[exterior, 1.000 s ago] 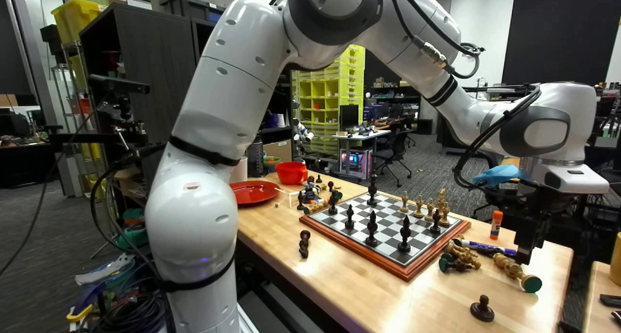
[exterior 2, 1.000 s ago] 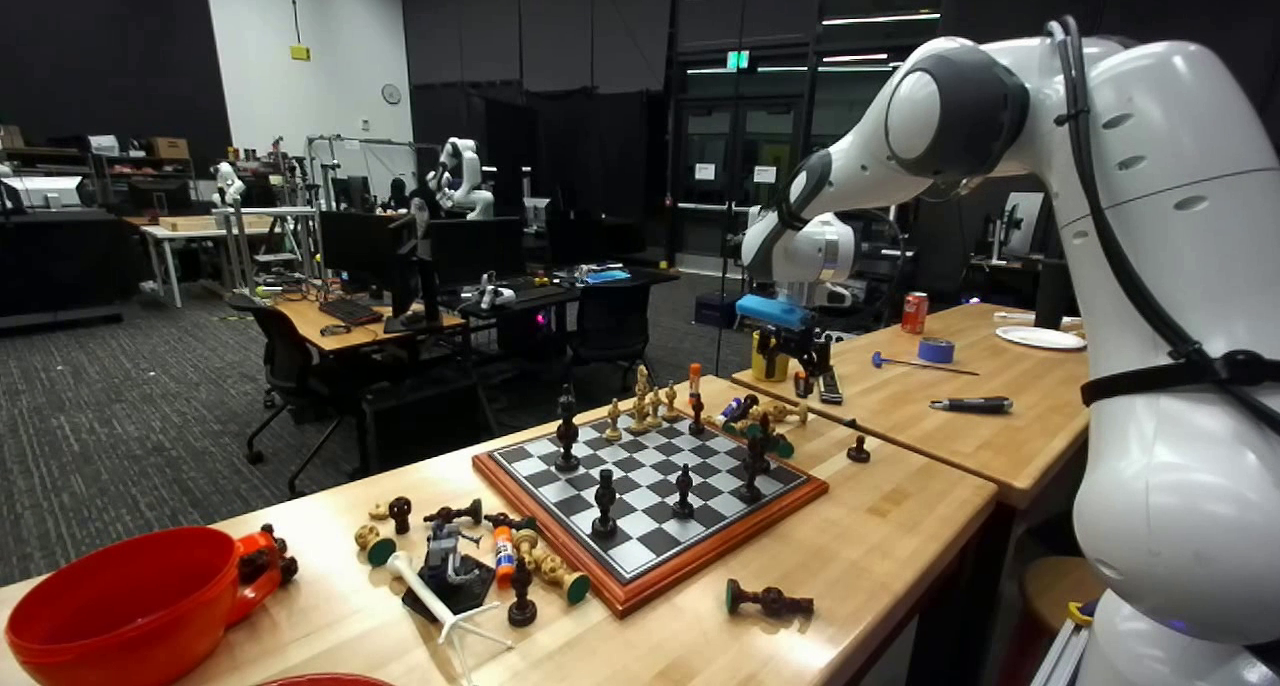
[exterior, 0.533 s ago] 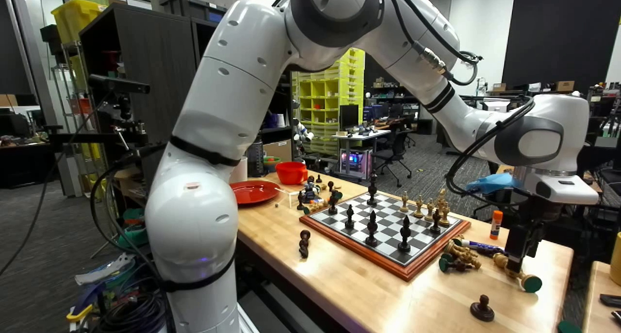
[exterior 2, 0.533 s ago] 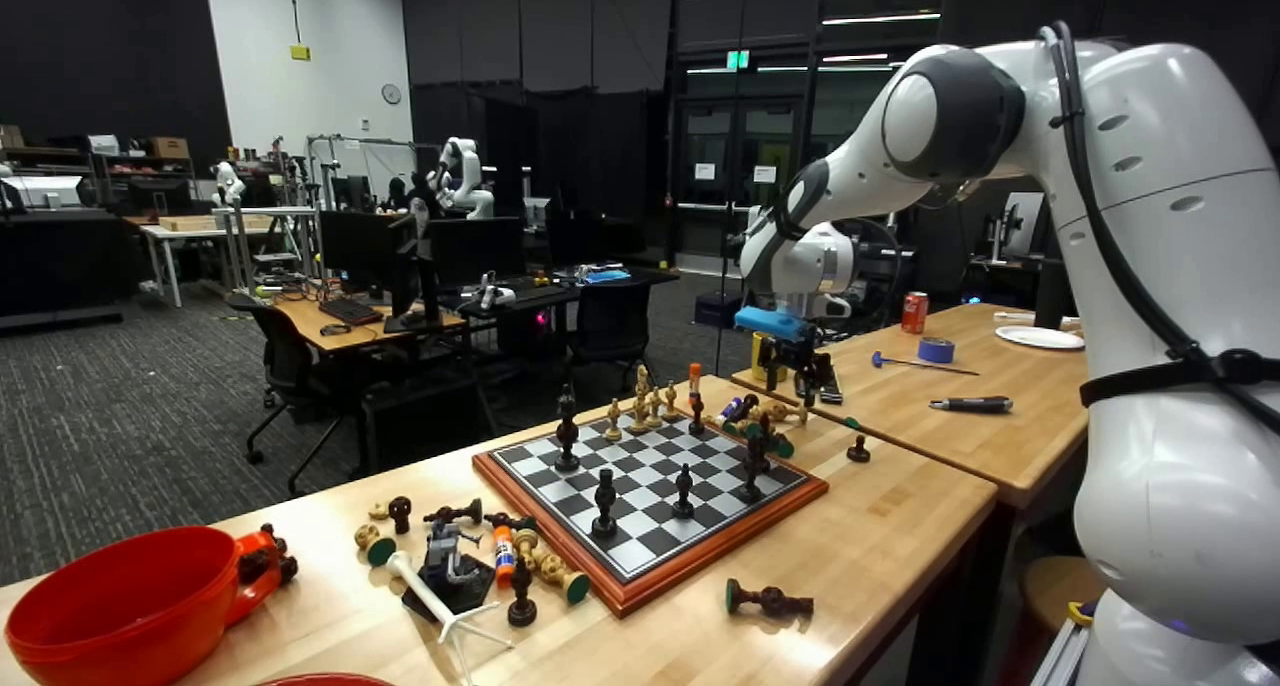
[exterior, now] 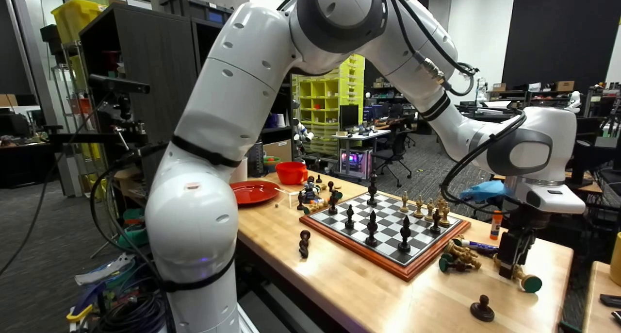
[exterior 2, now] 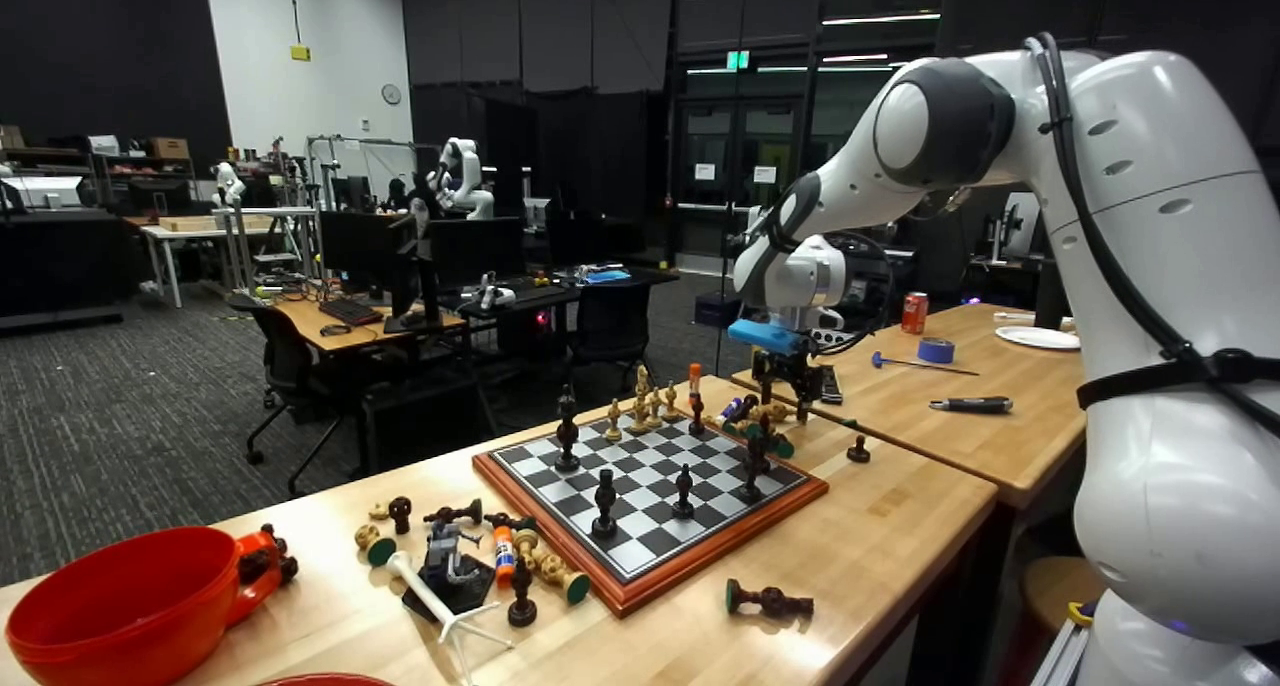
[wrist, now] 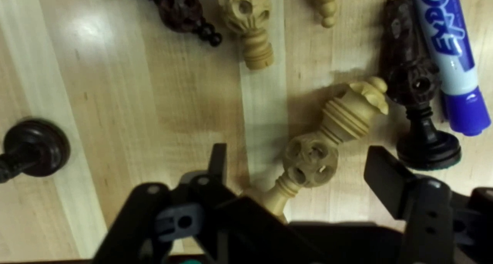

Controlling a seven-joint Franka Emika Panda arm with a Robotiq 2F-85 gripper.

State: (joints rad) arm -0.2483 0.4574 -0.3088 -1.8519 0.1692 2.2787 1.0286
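Low over the wooden table, my gripper (wrist: 299, 162) stands open, its fingers on either side of a light carved chess piece (wrist: 311, 160) lying on its side. Gaps show between the piece and both finger pads in the wrist view; its base is hidden behind the gripper. In an exterior view the piece's green-bottomed base (exterior: 531, 283) pokes out beside the gripper (exterior: 509, 271). A dark chess piece (wrist: 418, 83) lies just beyond the right finger, alongside a blue Expo marker (wrist: 450, 40). More light pieces (wrist: 248, 17) and a dark one (wrist: 179, 10) lie farther up.
A dark pawn (exterior: 482, 308) stands near the gripper. The chessboard (exterior 2: 720, 549) carries several standing pieces. An orange glue stick (exterior: 496, 225) is upright behind the gripper. A red plate (exterior: 254, 192) and red bowl (exterior: 291, 173) sit at the table's far end; a second table (exterior 2: 1030, 416) adjoins.
My gripper has come down, and leftward in an exterior view, from above the table to around the lying light chess piece. The pieces themselves look unmoved.
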